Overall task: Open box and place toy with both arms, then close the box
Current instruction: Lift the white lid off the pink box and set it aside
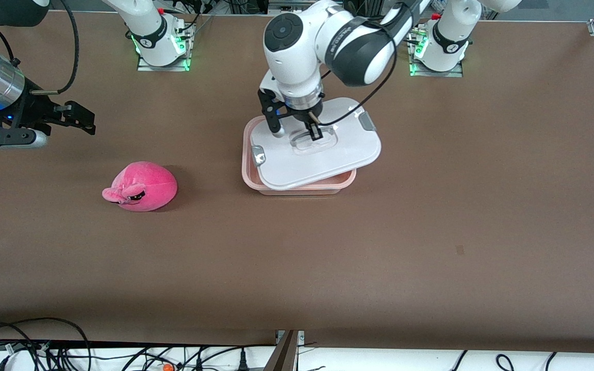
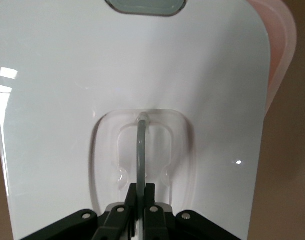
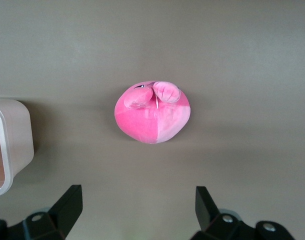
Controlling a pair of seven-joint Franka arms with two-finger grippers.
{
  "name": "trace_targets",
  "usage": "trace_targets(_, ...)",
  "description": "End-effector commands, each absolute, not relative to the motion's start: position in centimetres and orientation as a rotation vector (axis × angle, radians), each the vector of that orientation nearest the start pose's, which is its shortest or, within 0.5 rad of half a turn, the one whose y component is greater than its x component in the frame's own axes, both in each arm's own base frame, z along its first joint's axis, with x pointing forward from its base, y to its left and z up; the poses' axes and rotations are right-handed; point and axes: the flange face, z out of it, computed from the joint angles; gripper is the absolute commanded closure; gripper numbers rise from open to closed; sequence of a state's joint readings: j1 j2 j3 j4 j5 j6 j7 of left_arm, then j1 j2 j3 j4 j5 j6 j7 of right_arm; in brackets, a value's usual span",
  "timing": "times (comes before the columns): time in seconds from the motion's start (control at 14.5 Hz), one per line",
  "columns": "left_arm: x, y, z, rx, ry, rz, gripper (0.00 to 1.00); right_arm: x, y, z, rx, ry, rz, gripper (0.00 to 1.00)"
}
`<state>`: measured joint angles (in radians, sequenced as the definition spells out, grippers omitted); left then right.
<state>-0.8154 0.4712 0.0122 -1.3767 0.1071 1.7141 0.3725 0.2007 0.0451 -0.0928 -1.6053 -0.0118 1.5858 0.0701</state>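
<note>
Left gripper point(image 1: 313, 131) is clamped on lid handle point(image 2: 141, 150); lid point(image 1: 323, 154) is judged light, stiff, slippery. Right gripper point(image 3: 137, 212) is held apart over soft toy point(image 1: 142, 186), which is best taken at its middle.

We watched from high across the desk point(image 1: 431, 232), facing the arm bases. Our left wrist camera looked straight down, close on the box point(image 2: 285, 55) lid point(image 2: 142, 75). Our right wrist camera hung higher over the toy point(image 3: 152, 115), sharing the box's corner and the toy with the front view.

Lid point(image 2: 142, 75): white, held skewed above the pink box point(image 2: 282, 55)
Left gripper point(image 2: 140, 200): closed on the clear handle point(image 2: 141, 150)
</note>
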Motion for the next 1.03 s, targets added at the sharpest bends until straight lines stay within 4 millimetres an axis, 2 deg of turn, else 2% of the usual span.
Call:
trace_targets(0.0, 52.5, -40.9, 47.8, -2.553, 1.705, 0.202, 1.0, 56.7, 6.1, 59.0, -3.175, -0.077, 0.083, 0.0)
trace_targets(0.07, 53.9, -37.9, 49.3, -2.563, 1.719, 0.197, 1.0, 56.7, 6.0, 59.0, -3.177, -0.077, 0.08, 0.0)
trace_targets(0.28, 57.5, -29.3, 51.6, -2.574, 1.728, 0.233, 1.0, 57.1, 6.1, 58.7, -3.178, -0.08, 0.063, 0.0)
trace_targets(0.41, 60.1, -22.5, 51.8, -2.564, 1.784, 0.269, 1.0, 57.3, 6.1, 58.8, -3.179, -0.079, 0.031, 0.0)
trace_targets(0.55, 61.8, -17.0, 51.9, -2.54, 1.84, 0.278, 1.0, 58.2, 6.3, 58.0, -3.178, -0.08, 0.019, 0.0)
trace_targets(0.76, 63.6, -8.1, 51.8, -2.523, 1.912, 0.277, 1.0, 58.5, 6.4, 57.4, -3.175, -0.08, 0.026, 0.0)
trace_targets(0.96, 64.3, -1.0, 51.3, -2.471, 2.023, 0.276, 1.0, 58.6, 6.3, 57.0, -3.168, -0.066, 0.037, 0.0)
